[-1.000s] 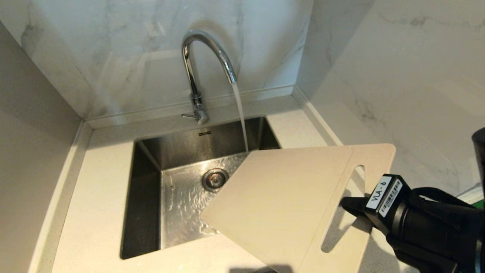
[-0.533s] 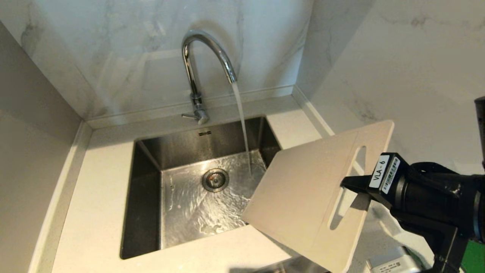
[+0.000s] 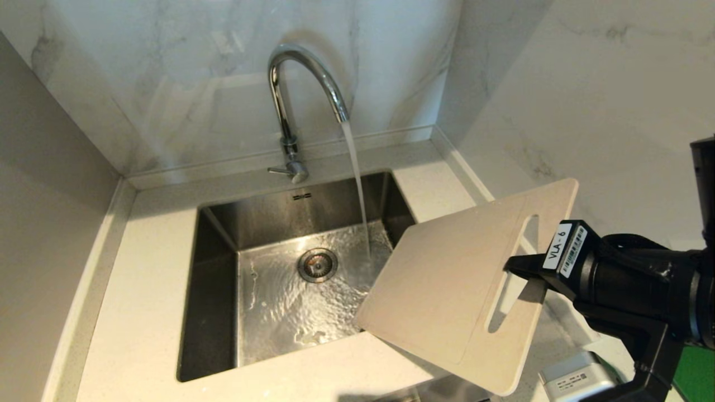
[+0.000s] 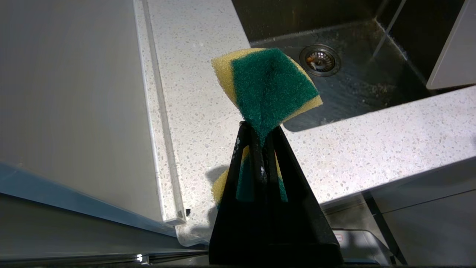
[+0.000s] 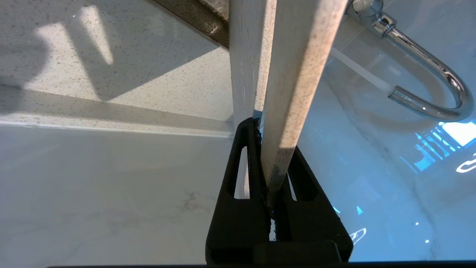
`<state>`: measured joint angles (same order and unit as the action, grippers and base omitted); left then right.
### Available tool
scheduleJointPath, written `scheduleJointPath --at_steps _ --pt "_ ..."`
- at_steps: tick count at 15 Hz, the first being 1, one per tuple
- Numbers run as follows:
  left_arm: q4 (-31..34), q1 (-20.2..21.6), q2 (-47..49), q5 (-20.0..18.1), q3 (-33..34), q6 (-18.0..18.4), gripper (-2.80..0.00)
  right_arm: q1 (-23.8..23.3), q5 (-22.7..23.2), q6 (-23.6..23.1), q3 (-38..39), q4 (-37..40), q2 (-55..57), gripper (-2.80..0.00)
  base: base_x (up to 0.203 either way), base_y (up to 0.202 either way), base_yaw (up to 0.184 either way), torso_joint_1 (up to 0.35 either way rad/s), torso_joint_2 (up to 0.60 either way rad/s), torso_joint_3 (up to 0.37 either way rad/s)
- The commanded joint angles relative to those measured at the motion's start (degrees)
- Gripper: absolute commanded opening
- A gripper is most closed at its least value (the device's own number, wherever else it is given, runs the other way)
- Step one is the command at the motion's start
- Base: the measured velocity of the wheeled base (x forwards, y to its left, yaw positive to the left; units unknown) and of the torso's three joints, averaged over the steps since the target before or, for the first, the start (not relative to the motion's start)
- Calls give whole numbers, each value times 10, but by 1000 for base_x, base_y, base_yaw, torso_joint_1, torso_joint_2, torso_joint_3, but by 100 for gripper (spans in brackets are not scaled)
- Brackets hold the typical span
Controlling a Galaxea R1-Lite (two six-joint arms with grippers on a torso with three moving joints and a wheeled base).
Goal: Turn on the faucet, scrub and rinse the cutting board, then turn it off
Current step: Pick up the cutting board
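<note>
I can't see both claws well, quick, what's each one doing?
Left gripper: shut on the sponge.
Right gripper: shut on the cutting board.

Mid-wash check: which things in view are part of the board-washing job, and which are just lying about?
In the job:
- faucet, running
- cutting board, held by the right gripper at its slotted end
- sponge, held by the left gripper
- sink

Lying about:
- nothing that I can see

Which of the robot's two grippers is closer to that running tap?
Right. The right gripper holds the cutting board beside the sink, right of the faucet. The left gripper, clamping a sponge, sits back over the counter's front edge.
</note>
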<state>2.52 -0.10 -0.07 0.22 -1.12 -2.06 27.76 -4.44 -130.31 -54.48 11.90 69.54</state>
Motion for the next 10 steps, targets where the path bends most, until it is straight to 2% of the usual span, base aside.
scheduleJointPath --at_steps 1,4,6,8,10 --pt "0 0 0 1 1 0 -280 0 -2 -11 -4 1 -6 -280 0 0 0 0 0 0" --pt "0 0 0 0 0 -1 -280 -2 -8 -12 -1 7 -26 -280 0 0 0 0 0 0" --pt "0 0 0 1 0 0 -280 -5 -34 -7 2 49 -49 -280 0 0 0 0 0 0" --pt "0 0 0 0 0 0 -280 -10 -51 16 8 86 -68 -280 0 0 0 0 0 0" --pt "0 0 0 0 0 0 -280 -10 -51 36 27 88 -79 -280 0 0 0 0 0 0"
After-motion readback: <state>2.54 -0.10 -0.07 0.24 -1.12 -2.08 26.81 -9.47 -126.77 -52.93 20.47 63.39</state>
